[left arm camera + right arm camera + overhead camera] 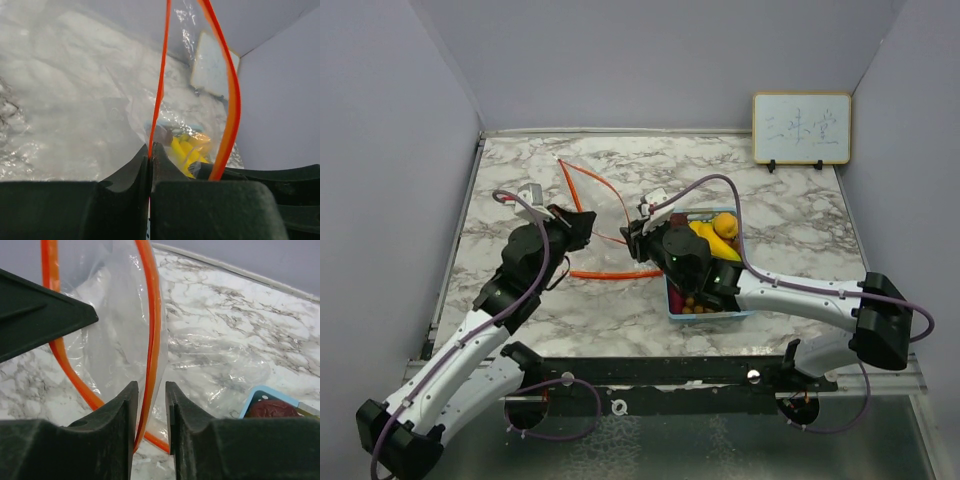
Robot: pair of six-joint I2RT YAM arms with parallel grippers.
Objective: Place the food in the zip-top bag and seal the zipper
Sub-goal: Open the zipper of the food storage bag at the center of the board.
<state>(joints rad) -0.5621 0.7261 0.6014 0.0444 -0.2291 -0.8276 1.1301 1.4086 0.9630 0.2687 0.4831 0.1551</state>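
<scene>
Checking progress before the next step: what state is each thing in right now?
zip-top bag: mouth open, unsealed, looks empty.
food: in the basket, not bagged.
basket: upright, holding the food.
left gripper: jaws shut on the bag's zipper rim.
right gripper: jaws slightly open around the opposite rim.

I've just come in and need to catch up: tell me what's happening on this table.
Both arms are working at the mouth of the clear zip-top bag, which they hold up above the marble table. The left gripper is shut on the bag's orange zipper strip. The right gripper has its jaws slightly apart, with another stretch of that strip running between them. The food, yellow bananas among it, sits in the light-blue basket beside the bag, and the bag looks empty.
</scene>
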